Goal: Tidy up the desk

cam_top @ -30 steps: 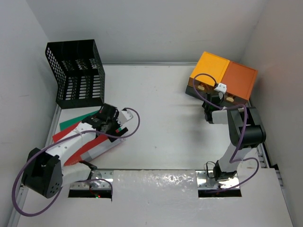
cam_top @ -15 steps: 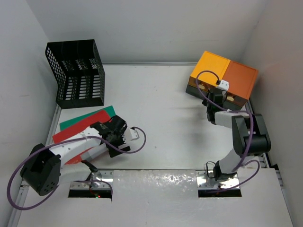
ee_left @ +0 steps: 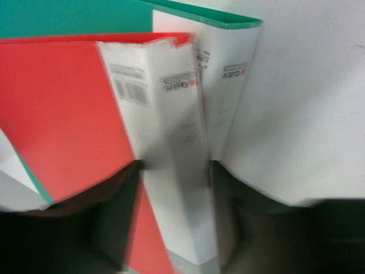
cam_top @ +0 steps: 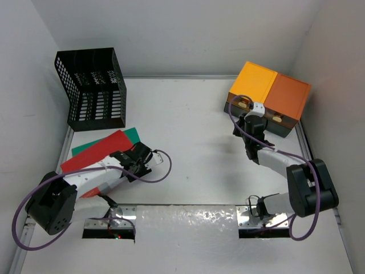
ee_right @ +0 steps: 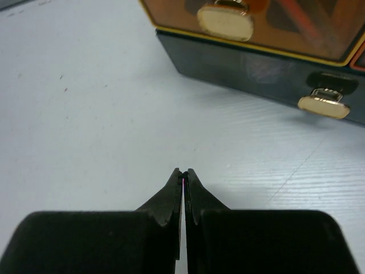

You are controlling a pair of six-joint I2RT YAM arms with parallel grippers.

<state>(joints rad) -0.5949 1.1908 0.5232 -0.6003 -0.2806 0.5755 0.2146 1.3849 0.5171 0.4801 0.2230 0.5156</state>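
The big white worktop (cam_top: pixel 194 114) fills the whole floor of the view, with plain white walls on three sides of it. The black rack (cam_top: pixel 91 88) made of mesh stands upright in the far left corner of the worktop. Well apart from the black rack, all the way across by the right wall, sit the orange drawer boxes (cam_top: pixel 268 91), side by side on a dark base. Just in front of the black rack, on the side nearer the arms, a red folder (cam_top: pixel 94 151) lies flat on a green folder (cam_top: pixel 132 135), and a green strip peeks out along the far edge. The left end effector (ee_left: pixel 174 171) is at the edge of these folders that is farther from the black rack. Its wrist view is blurry, but its two dark fingers (ee_left: pixel 122 211) sit on each side of the red folder's white spine, which fills the gap, so it looks clamped on the red folder. The right end effector (ee_right: pixel 183 177) is well apart from the black rack, low over the worktop and near the front of the drawer boxes. Its two fingertips are pressed together with nothing between them. Two small gold handles (ee_right: pixel 225 20) show on the drawer fronts just ahead of it.
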